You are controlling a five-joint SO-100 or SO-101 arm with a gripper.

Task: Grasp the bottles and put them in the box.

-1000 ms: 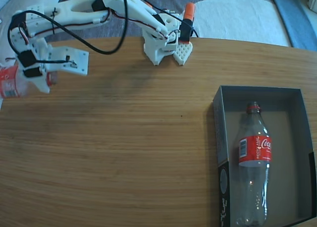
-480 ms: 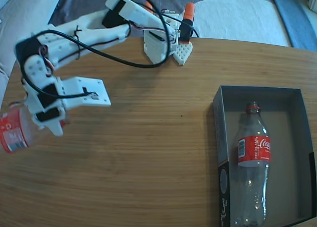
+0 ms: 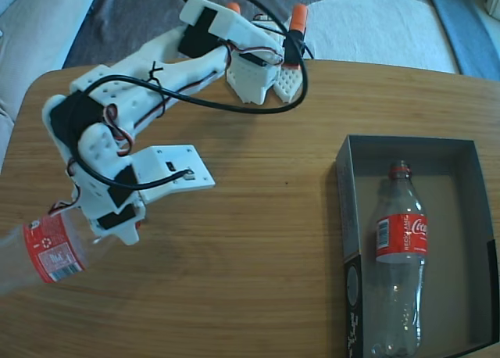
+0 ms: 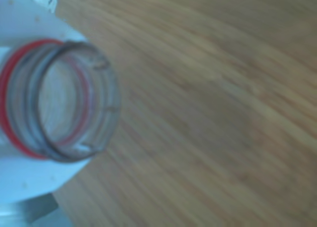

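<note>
Fixed view, lower left: my end effector is clamped on the neck of the second bottle, carried above the counter. At right, the first bottle already lies in the box, so half remains. Since a second ago my arm has swung from the upper left toward frame centre.
</note>
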